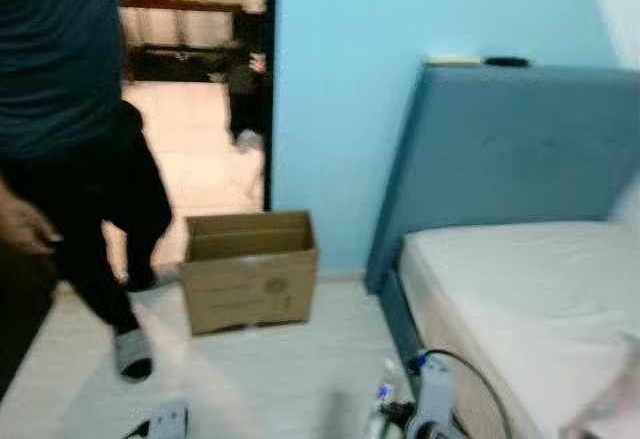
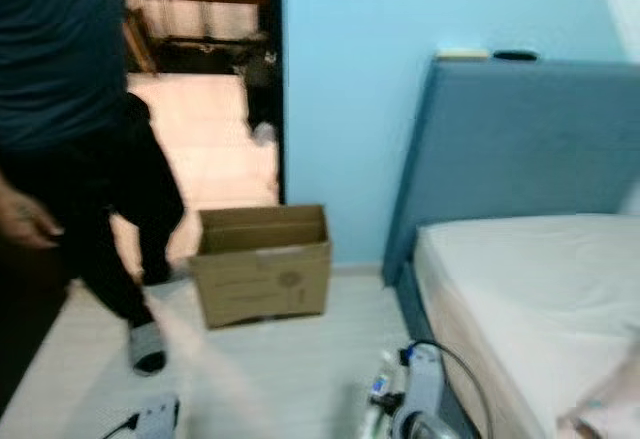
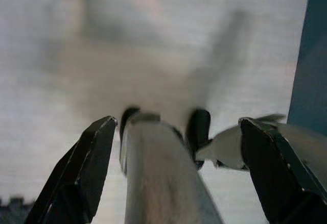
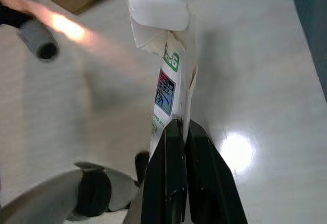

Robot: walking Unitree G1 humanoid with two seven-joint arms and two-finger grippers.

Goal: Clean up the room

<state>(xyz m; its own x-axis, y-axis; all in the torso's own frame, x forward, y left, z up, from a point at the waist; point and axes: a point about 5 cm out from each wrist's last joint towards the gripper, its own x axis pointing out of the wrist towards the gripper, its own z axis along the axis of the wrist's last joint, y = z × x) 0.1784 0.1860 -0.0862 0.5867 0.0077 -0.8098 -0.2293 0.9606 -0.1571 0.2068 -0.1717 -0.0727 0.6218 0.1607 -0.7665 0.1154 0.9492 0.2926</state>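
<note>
The right gripper (image 4: 180, 132) hangs low over the pale floor (image 4: 265, 81), fingers pinched on a white printed wrapper (image 4: 166, 55) that sticks out beyond its tips. The left gripper (image 3: 179, 147) spreads wide, holding nothing. Ahead, an open cardboard box (image 1: 250, 271) sits on the floor between a walking person (image 1: 70, 159) and the bed (image 1: 530, 309).

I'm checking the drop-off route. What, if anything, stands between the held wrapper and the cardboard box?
The right gripper is shut on the wrapper. Bare floor lies ahead to the open cardboard box. A person's leg stands just left of the box, not across the path.
</note>
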